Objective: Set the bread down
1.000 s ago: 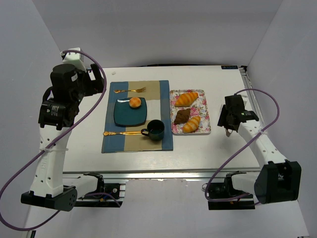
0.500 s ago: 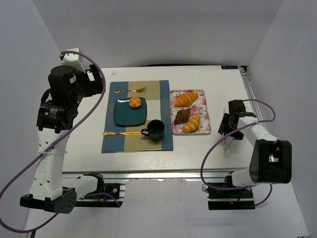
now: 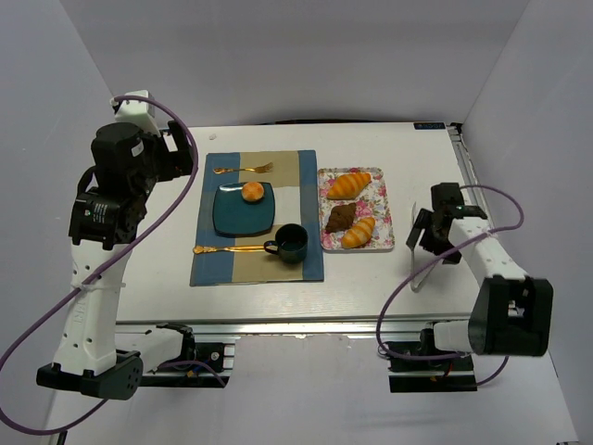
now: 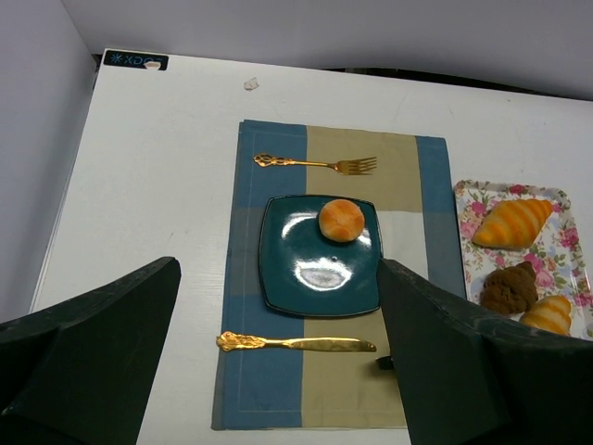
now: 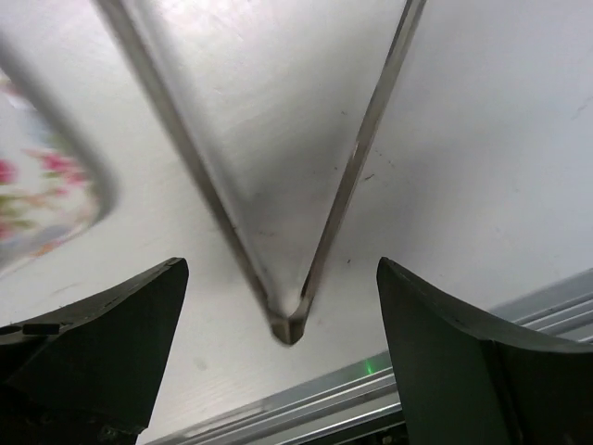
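Observation:
The bread, a small round golden-orange bun, sits on the dark teal square plate on the placemat; it also shows in the left wrist view at the plate's far right part. My left gripper is open and empty, held high above the table's left side. My right gripper is open and empty, low over metal tongs that lie on the table right of the floral tray; the tongs also show in the top view.
A floral tray holds two ridged croissants and a dark brown pastry. A dark mug, a gold knife and a gold fork lie on the blue and tan placemat. The table's near edge runs just below the tongs.
My right arm has drawn back toward the near right edge and lowered. The tongs now lie on the table below its open jaws. The left arm has barely moved.

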`<state>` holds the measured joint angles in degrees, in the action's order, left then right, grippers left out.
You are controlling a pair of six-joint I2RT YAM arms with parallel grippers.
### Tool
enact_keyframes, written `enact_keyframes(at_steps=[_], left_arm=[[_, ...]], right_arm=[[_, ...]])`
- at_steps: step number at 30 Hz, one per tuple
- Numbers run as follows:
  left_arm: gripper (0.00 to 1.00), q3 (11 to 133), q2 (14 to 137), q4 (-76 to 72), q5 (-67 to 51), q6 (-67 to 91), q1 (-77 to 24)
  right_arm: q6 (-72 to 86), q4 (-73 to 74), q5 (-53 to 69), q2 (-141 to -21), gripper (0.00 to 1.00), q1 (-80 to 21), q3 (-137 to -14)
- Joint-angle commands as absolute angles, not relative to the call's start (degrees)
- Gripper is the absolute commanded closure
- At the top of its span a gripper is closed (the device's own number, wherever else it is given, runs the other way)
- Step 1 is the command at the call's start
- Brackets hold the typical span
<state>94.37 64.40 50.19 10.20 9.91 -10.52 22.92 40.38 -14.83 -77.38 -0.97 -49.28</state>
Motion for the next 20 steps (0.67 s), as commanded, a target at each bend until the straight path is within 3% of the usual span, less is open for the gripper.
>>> enact_keyframes(at_steps=[1, 9, 20], left_arm=[[0.02, 93.78, 62.84, 50.89, 12.48, 9.84, -10.81], [0.02, 92.63, 62.22, 49.31, 18.28, 13.18, -10.81], [0.02, 87.1, 59.77, 43.86, 22.85, 17.31, -10.81]], right_arm=[[25.93, 48.15, -13.73, -67.01, 0.11, -0.88, -57.65], [29.26, 57.3, -14.58, -50.47, 0.11, -0.88, -61.0], [32.17, 59.41, -19.77, -38.41, 0.11, -0.88, -55.64]])
